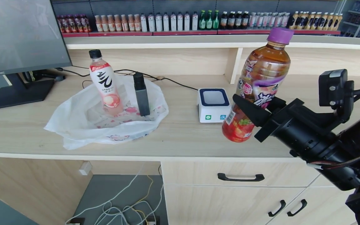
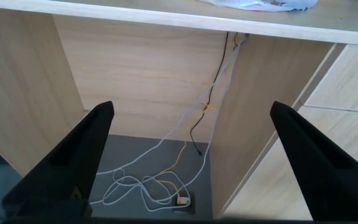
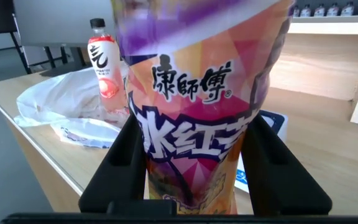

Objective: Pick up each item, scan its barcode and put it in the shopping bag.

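My right gripper (image 1: 258,107) is shut on a purple-capped tea bottle (image 1: 256,84), held tilted above the counter just right of the white barcode scanner (image 1: 213,104). Up close, that tea bottle (image 3: 197,106) stands between the black fingers (image 3: 120,162). A white shopping bag (image 1: 105,122) lies open on the counter at the left. In it stand a pink peach drink bottle (image 1: 105,84) and a dark grey bottle (image 1: 141,93). My left gripper (image 2: 191,162) hangs open below the counter, nothing between its fingers, facing cables on the floor.
A monitor (image 1: 17,34) on a stand occupies the counter's far left. Cables run behind the bag. A raised wooden ledge with a divider (image 1: 233,62) backs the counter. Drawers with black handles (image 1: 241,178) sit below the front edge. Shelves of drinks line the far wall.
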You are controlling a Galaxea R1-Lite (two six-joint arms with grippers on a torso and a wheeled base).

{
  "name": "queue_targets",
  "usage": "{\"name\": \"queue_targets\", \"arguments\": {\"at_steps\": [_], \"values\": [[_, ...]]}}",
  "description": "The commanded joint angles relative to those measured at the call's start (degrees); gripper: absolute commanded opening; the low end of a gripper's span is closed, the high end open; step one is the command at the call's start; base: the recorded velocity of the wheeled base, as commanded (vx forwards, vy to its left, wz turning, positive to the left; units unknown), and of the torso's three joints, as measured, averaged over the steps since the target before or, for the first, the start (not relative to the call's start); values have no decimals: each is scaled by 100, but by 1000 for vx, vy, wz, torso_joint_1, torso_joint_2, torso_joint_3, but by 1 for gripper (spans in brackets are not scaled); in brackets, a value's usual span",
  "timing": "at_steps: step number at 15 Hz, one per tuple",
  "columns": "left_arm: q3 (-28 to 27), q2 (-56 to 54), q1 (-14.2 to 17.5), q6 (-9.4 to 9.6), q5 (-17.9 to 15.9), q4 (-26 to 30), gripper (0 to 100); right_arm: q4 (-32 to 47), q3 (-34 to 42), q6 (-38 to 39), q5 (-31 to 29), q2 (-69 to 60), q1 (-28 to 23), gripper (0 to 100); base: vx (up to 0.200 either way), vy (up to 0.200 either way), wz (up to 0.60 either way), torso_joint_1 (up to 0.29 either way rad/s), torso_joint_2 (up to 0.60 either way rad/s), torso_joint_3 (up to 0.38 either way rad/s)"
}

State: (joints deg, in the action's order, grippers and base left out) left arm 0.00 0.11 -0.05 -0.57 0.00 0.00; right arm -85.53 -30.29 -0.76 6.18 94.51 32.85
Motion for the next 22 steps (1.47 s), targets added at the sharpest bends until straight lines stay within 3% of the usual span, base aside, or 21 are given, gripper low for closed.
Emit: {"name": "queue_targets", "arguments": {"at_steps": [1,6,9,10,12,16,18,20,22], "values": [[0,-2,-4,-4,0,0,100,1,-56,-4,6,-3,2,0,0,200,0,2,12,2],[0,-2,-4,-4,0,0,100,45,-557,-12,24,111,-77,0,0,0,0,0,0,0],[0,-2,-4,-4,0,0,100,133,-811,-285,604,138,-332,0,0,0,0,0,0,0],[0,-2,-4,-4,0,0,100,546,-1295,-1102,1280,217,-666,0,0,0,0,0,0,0],[0,-2,-4,-4,0,0,100,599,-1875,-2192,1904,647,-807,0,0,0,0,0,0,0],[0,-2,-4,-4,0,0,100,687,-2253,-4969,1975,1104,-947,0,0,0,0,0,0,0],[0,-2,-4,-4,0,0,100,678,-2464,-5444,2309,1359,-965,0,0,0,0,0,0,0],[0,-2,-4,-13,0,0,100,608,-2991,-5919,3108,1640,-1158,0,0,0,0,0,0,0],[0,-2,-4,-4,0,0,100,608,-2947,-6279,3451,1720,-1281,0,0,0,0,0,0,0]]}}
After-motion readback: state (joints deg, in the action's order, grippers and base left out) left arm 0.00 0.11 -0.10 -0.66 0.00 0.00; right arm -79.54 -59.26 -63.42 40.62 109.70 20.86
